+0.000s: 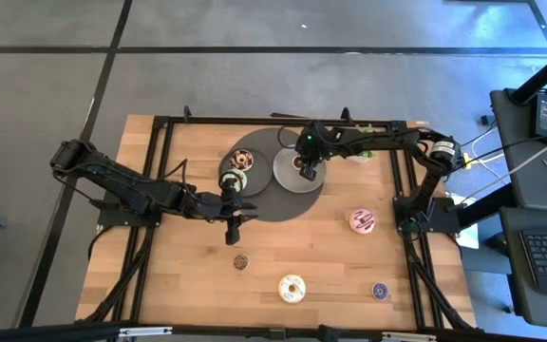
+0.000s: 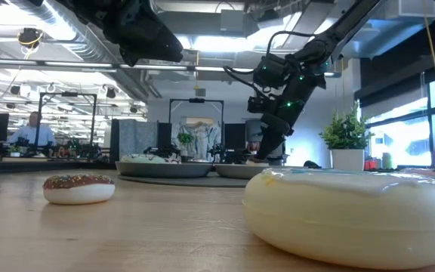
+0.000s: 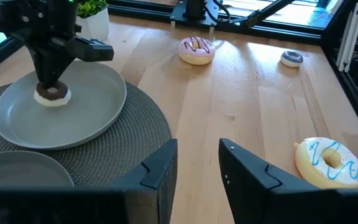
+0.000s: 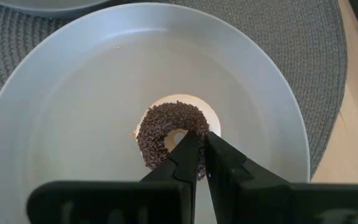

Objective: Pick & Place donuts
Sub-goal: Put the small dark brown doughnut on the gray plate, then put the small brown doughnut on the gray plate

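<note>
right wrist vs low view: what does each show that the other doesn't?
Only the right wrist view: the right gripper nearly shut on the rim of a brown sprinkled donut, which lies flat in a grey plate on a woven mat.

Only the low view: a cream donut up close, a potted plant, a person far behind.

Both: plate and right arm.

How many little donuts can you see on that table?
7: green donut and pink-and-brown donut on the left plate, brown donut on the right plate, pink, purple, cream and brown on bare wood.
</note>
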